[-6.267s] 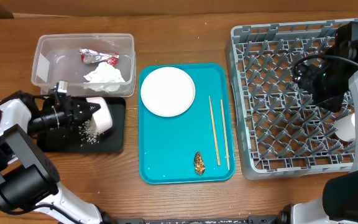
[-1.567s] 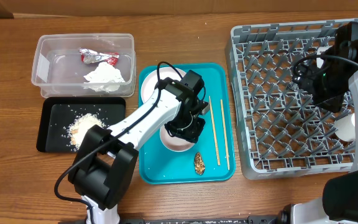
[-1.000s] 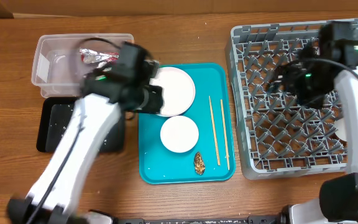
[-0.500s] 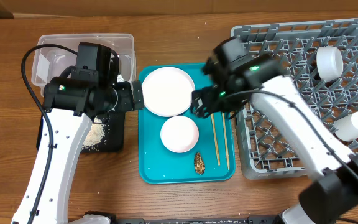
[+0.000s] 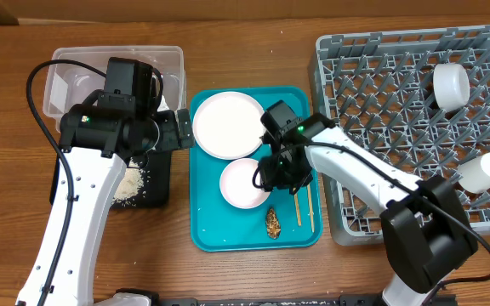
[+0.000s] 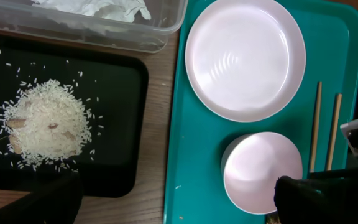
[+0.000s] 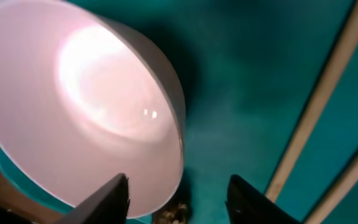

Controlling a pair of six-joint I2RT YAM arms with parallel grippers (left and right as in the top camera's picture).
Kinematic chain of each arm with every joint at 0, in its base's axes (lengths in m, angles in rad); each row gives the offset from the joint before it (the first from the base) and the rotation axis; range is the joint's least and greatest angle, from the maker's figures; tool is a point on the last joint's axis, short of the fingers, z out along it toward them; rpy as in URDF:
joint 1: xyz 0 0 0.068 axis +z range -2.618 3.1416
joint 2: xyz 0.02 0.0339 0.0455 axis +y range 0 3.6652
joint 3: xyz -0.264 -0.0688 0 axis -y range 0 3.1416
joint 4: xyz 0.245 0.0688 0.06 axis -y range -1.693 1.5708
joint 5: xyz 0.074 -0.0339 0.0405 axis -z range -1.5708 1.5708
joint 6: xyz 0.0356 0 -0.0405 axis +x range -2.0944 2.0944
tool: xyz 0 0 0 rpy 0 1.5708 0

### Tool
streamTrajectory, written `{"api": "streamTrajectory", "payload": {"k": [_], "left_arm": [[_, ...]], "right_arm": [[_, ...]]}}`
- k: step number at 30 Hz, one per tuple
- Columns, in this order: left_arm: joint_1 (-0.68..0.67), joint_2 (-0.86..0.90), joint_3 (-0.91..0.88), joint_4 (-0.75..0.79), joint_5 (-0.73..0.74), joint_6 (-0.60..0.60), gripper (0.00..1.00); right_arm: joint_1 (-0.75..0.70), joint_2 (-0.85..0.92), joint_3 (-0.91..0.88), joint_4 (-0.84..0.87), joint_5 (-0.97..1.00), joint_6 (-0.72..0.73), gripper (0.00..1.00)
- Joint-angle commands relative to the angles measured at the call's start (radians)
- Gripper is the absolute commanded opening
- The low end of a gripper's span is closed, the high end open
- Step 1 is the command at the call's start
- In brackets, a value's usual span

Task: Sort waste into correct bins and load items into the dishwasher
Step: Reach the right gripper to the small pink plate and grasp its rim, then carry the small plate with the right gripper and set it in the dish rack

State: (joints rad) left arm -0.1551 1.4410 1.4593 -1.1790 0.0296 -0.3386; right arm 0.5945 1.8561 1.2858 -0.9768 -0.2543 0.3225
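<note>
Only overhead shows cups (image 5: 452, 85) in rack (image 5: 381, 102). Right gripper (image 7: 178, 200) half open, empty, bowl (image 7: 92, 106) rim just ahead. Left gripper (image 6: 179, 202) spread wide, empty.

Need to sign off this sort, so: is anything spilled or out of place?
Little is spilled: the rice has stray grains around its pile, but nearly all inside the black tray. One leftover: the brown food lump lies on the teal tray beside the chopsticks, not in a bin.
</note>
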Motion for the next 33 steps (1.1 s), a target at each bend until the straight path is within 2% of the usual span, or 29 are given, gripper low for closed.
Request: {"api": "streamTrajectory", "payload": {"k": [1, 7, 11, 17, 23, 28, 33], "left_arm": [[0.005, 0.005, -0.006, 0.002, -0.014, -0.014, 1.0], [0.005, 0.005, -0.006, 0.002, -0.014, -0.014, 1.0], [0.005, 0.005, -0.006, 0.002, -0.012, -0.014, 1.0], [0.005, 0.005, -0.006, 0.002, -0.011, -0.014, 1.0], [0.005, 0.005, -0.006, 0.001, -0.011, -0.014, 1.0], [0.005, 0.005, -0.006, 0.002, -0.011, -0.014, 1.0], [0.005, 0.005, -0.006, 0.004, -0.011, -0.013, 1.0]], "right_arm": [[0.0, 0.002, -0.047, 0.042, 0.014, 0.029, 0.46], [0.0, 0.002, -0.071, 0.068, 0.018, 0.046, 0.28], [-0.001, 0.002, -0.071, 0.067, 0.018, 0.046, 0.04], [-0.004, -0.004, -0.014, 0.005, 0.029, 0.046, 0.04], [-0.04, -0.063, 0.131, -0.105, 0.163, 0.046, 0.04], [-0.126, -0.179, 0.272, -0.138, 0.362, 0.045, 0.04], [-0.217, -0.256, 0.291, -0.048, 0.682, 0.045, 0.04]]}}
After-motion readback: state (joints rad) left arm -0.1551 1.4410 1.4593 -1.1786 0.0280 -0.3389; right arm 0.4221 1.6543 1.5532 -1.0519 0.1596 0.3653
